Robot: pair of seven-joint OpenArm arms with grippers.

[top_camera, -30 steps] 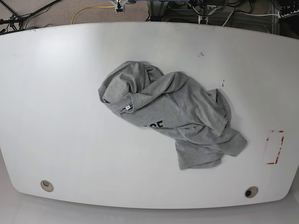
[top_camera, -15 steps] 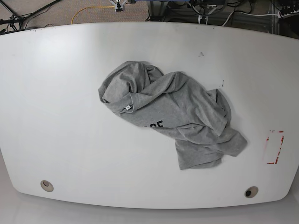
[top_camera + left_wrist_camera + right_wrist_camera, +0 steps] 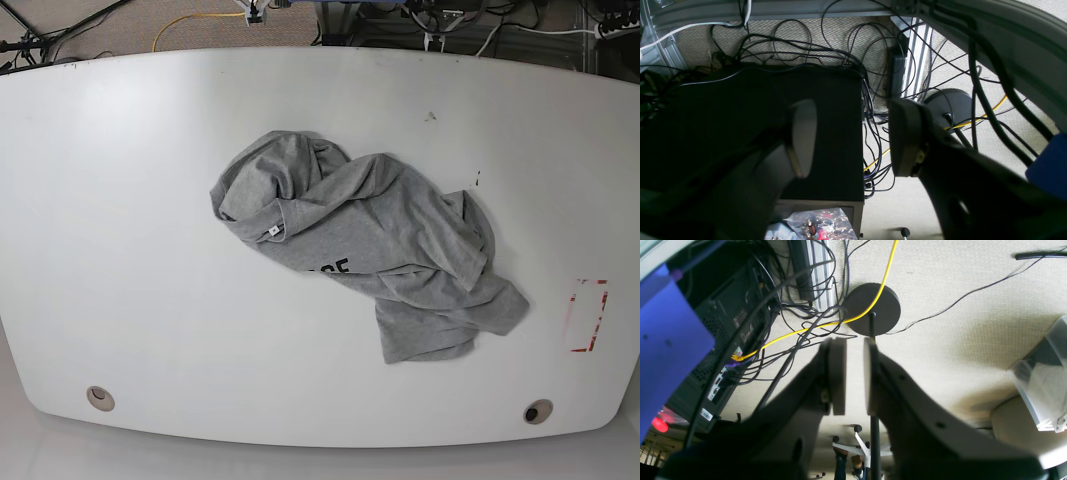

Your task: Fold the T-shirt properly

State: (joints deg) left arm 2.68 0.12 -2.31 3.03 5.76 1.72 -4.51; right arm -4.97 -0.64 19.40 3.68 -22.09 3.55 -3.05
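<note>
The T-shirt (image 3: 370,240) lies crumpled in a heap near the middle of the white table (image 3: 120,200) in the base view. It is heather grey, with part of its black lettering (image 3: 333,269) and a small white neck tag (image 3: 273,230) showing. The tips of my left gripper appear at the top of the base view. In the left wrist view my left gripper (image 3: 853,140) stands open over the floor, nothing between its fingers. My right gripper (image 3: 855,373) hangs over carpet in the right wrist view, its fingers parted by a narrow gap and holding nothing.
A red-edged rectangle (image 3: 587,315) is marked near the table's right edge. Two round holes (image 3: 99,397) (image 3: 538,411) sit by the front edge. Below the wrist cameras are tangled cables (image 3: 873,83), a black box (image 3: 826,133) and a round black stand base (image 3: 872,308).
</note>
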